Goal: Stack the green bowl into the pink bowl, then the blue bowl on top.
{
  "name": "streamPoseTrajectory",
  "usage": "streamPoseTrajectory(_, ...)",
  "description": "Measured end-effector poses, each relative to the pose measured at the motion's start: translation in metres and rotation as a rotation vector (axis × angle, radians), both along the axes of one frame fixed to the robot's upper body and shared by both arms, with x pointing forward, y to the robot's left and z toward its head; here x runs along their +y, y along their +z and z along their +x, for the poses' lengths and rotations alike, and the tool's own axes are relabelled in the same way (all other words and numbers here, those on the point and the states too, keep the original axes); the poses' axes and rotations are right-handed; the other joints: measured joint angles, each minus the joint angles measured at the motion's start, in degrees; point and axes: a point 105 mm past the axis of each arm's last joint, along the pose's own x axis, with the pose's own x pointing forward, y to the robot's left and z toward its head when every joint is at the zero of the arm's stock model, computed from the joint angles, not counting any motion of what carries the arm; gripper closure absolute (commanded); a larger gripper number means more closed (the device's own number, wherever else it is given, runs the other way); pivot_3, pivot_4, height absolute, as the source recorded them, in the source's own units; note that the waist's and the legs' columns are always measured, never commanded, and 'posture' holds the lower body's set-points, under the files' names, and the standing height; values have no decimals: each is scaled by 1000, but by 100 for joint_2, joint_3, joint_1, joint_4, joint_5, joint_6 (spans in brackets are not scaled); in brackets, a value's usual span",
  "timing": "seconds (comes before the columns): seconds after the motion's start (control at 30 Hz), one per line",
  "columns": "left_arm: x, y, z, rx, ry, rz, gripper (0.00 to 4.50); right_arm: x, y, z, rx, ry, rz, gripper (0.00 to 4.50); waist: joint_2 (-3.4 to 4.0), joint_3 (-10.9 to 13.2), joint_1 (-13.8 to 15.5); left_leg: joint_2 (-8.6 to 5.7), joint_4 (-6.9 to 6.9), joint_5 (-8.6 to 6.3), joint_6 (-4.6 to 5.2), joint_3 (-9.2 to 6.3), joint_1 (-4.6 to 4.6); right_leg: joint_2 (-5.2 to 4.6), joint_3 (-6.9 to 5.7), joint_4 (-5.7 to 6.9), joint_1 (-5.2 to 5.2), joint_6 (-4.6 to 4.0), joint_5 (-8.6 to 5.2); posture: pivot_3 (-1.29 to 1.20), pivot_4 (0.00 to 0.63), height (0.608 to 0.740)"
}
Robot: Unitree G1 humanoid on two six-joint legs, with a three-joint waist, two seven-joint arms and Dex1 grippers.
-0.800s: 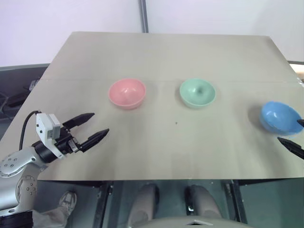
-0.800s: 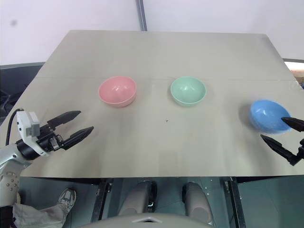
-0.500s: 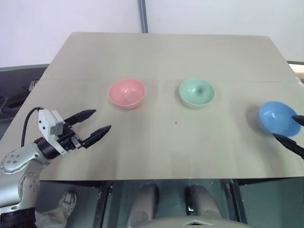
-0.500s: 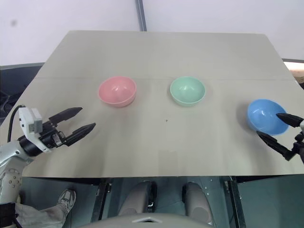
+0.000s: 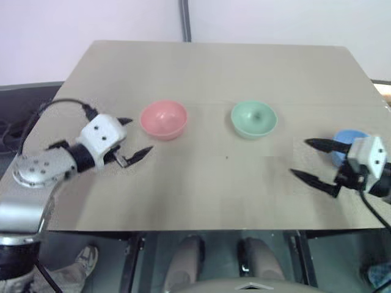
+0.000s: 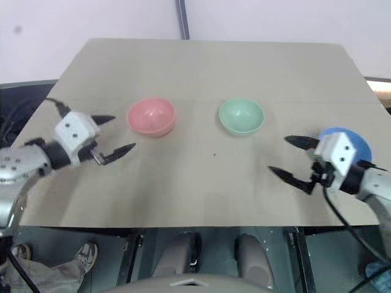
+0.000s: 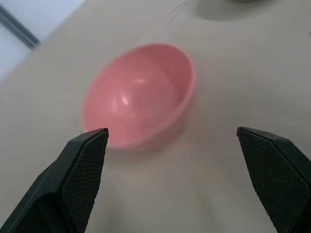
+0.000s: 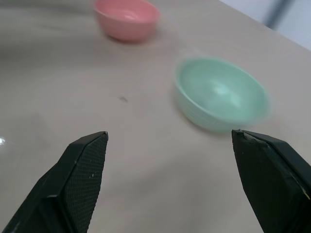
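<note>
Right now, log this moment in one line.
stage: none stacked | left pincer: open, by pink bowl | right pincer: open, facing green bowl | blue bowl: untouched

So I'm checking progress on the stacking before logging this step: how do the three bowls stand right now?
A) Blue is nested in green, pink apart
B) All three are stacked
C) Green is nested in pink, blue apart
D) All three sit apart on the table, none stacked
D: the pink bowl, the green bowl and the blue bowl each sit alone on the table, none inside another.
</note>
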Motion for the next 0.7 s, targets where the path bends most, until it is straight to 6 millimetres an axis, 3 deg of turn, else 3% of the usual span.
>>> streamPoseTrajectory(0.07,-3,-2,7,-1,1,119,0,14,-2,1,1,39,10,82,1,1,-8,-5,-4,0,0,6,-5,-2,3,-6,-4,2,0,0,150,740)
streamPoseTrajectory(0.17,-9,-23,17,45,-5,249,0,25,-6,0,12,76,2,82,-1,2,-2,-10,-5,-2,2,3,-11,-5,1,-4,-8,3,1,0,150,740)
streamPoseTrajectory(0.27,-11,-43,27,83,-3,365,809,28,-6,2,2,85,-9,0,-1,2,4,-14,-6,-2,2,0,-11,-4,-2,-2,-8,3,1,0,150,740)
streamPoseTrajectory(0.4,-18,-65,38,124,-16,415,2825,34,-4,3,-19,87,2,0,-4,4,-2,-14,-3,-2,3,-2,-12,-2,-3,2,-9,3,1,0,150,740)
streamPoseTrajectory(0.5,-21,-67,44,130,-24,423,4362,35,-2,3,-35,77,4,0,-4,4,-6,-12,0,-2,3,-4,-12,-1,-4,5,-9,4,1,0,150,740)
streamPoseTrajectory(0.6,-22,-66,46,129,-43,424,4453,35,-4,1,-39,69,4,0,-4,4,-9,-11,0,-2,3,-4,-11,-2,-4,7,-9,4,1,0,150,740)
streamPoseTrajectory(0.7,-47,-67,37,137,-185,364,4453,35,-4,0,-39,61,5,0,-5,3,-5,-11,1,-1,3,-4,-14,-8,-4,6,-9,4,1,0,150,740)
